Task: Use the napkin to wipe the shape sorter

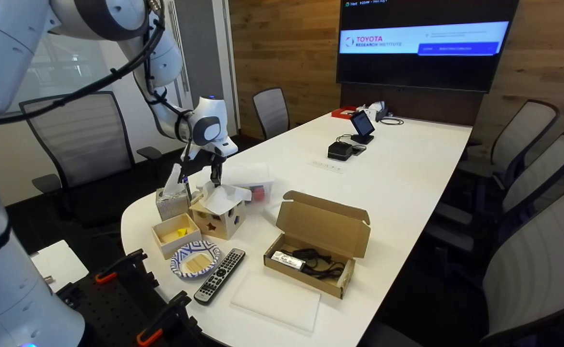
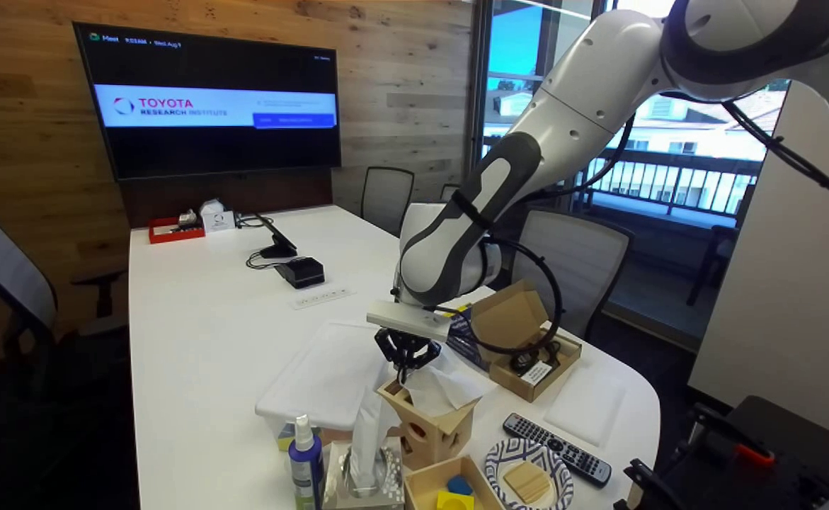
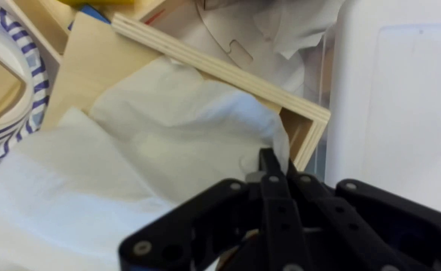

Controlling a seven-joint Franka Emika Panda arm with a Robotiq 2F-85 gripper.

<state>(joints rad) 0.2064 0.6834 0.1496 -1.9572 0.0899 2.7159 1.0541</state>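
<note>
Wood-panelled wall [image 1: 291, 53] and white table [image 1: 402, 193], with a napkin [image 1: 226, 197] pinched over a shape sorter [image 1: 220, 229]

Leans out over the table's end edge with a white arm [image 2: 591, 92], arched high, cut off at an exterior view's upper right corner, then sloping down to a wrist [image 1: 212, 118] turned toward the tabletop. Points the gripper [image 3: 279, 160] down at one corner of the sorter's top, near the table's rounded corner and a tissue box [image 1: 172, 208]. Grips a fold of the napkin between fingers [image 3: 268, 162] drawn almost together. Has the rest draped loosely over most of the sorter's top, leaving a dark gap beside the fingers in the wrist view. Cannot be told whether the fingertips touch the sorter. Partly hidden in an exterior view: the sorter's lower faces, behind the tissue box and a wooden tray [image 2: 425, 489]. Blurred through plastic: contents of a lidded bin [image 2: 329, 368].
</note>
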